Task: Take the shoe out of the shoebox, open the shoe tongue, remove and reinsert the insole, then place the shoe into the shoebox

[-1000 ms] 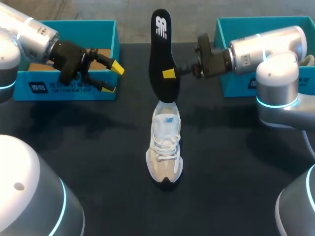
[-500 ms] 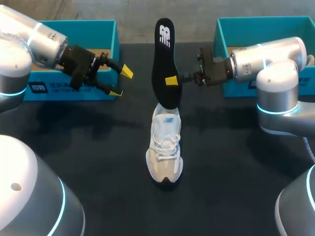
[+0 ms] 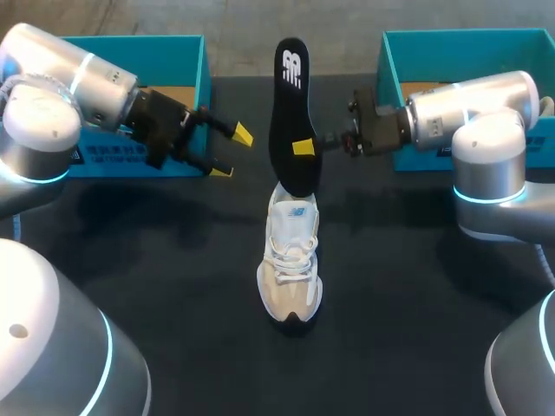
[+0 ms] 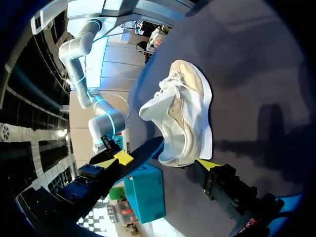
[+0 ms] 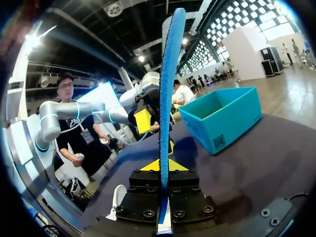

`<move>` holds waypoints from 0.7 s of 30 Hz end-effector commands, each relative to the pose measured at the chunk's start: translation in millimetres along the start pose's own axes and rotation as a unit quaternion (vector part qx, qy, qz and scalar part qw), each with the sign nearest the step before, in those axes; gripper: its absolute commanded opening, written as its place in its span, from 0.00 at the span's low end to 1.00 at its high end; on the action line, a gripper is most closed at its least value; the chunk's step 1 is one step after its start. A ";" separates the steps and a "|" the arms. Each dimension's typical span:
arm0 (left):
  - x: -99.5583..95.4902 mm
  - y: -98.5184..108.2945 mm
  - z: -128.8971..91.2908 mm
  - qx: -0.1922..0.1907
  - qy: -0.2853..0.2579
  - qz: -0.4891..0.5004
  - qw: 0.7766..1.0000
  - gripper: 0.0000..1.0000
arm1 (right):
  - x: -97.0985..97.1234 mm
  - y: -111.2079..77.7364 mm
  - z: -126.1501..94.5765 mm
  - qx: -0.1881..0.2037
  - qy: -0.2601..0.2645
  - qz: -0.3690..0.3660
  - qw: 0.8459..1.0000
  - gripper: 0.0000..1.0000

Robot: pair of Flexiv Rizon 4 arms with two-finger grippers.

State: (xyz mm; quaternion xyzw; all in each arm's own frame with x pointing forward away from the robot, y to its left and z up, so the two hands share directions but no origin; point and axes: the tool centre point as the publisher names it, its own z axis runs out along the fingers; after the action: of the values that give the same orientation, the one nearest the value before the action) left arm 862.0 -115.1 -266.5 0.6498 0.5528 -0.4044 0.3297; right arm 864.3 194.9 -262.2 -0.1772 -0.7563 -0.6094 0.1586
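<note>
A white shoe [image 3: 290, 260] stands on the black table, toe toward me; it also shows ahead of the fingers in the left wrist view [image 4: 182, 111]. The black insole [image 3: 290, 113] stands on end above the shoe's heel, its lower end at the collar. My right gripper [image 3: 303, 147] is shut on the insole's edge. In the right wrist view the insole's blue underside [image 5: 170, 89] rises edge-on from between my right gripper's [image 5: 160, 167] tips. My left gripper [image 3: 228, 152] is open, a short way left of the insole, and holds nothing. Its own view has this gripper [image 4: 157, 163] spread around the shoe's heel end.
A teal shoebox [image 3: 178, 61] sits at the back left behind my left arm. A second teal box [image 3: 395, 61] sits at the back right behind my right arm. The left box also appears in the right wrist view [image 5: 222, 116].
My left gripper has moved to the right, closer to the insole, staying open. The right gripper and the insole have shifted slightly right. The shoe has not moved.
</note>
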 end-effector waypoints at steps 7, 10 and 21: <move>8.1 8.4 15.5 0.025 0.012 0.003 1.000 1.00 | -4.1 -2.2 2.3 0.002 0.006 0.000 1.000 0.00; 8.7 10.2 18.7 0.035 0.019 0.009 0.999 1.00 | -4.1 -3.1 3.2 0.004 0.008 0.000 1.000 0.00; 6.7 7.0 29.7 0.040 0.022 0.011 0.999 1.00 | -6.7 -8.7 13.1 -0.004 0.012 -0.003 1.000 0.00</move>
State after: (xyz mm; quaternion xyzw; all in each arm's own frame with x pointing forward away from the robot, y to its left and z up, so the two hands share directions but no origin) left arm 863.9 -136.8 -284.7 0.6772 0.5365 -0.4079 0.2953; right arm 863.9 200.1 -270.7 -0.1684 -0.7541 -0.6130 0.1650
